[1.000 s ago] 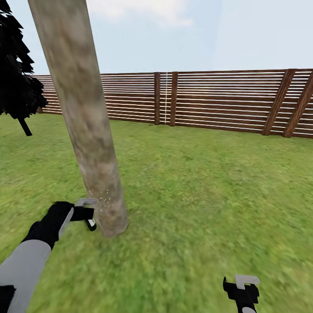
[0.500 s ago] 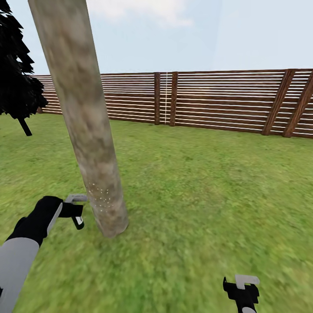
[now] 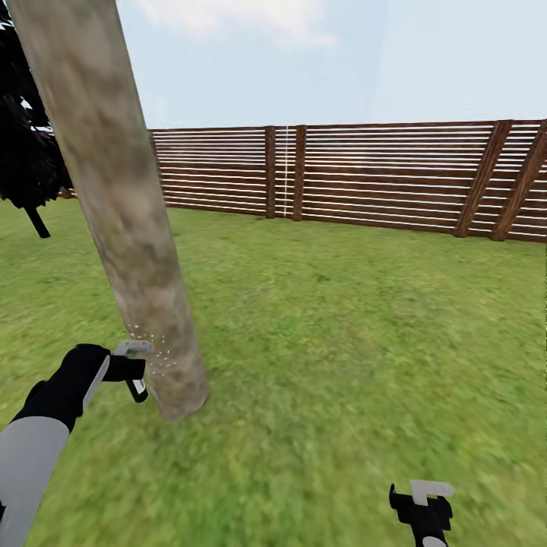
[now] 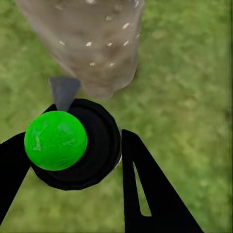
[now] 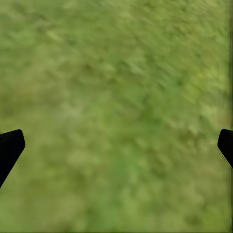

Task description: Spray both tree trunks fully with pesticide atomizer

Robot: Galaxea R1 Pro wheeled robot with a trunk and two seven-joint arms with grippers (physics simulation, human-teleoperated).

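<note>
Your left hand point(image 3: 135, 370) is clenched on the atomizer point(image 3: 137, 390), holding it low beside the foot of the trunk point(image 3: 114, 205), just off its bark, and that placement makes sense: the nozzle faces the wood closely enough that the spray lands on it rather than drifting onto the grass point(image 3: 342, 327). In the left wrist view the bottle point(image 4: 77, 145) sits between the two dark fingers point(image 4: 145, 189), a round black body with a bright green ball point(image 4: 56, 140) on top and a grey pointed spout aimed at the trunk point(image 4: 92, 43). The pesticide point(image 3: 148, 342) shows as a small patch of whitish specks near the base only; the long column above looks bare, so I judge coverage has barely begun. The trunk is thick, smooth and mottled grey-beige, leaning slightly, far wider than your arm. Your right hand point(image 3: 422, 503) hangs low over the lawn near your right side, released, with its black fingertips point(image 5: 10, 145) spread wide and nothing between them. A brown slatted fence point(image 3: 380, 175) closes the far edge of the lawn.
</note>
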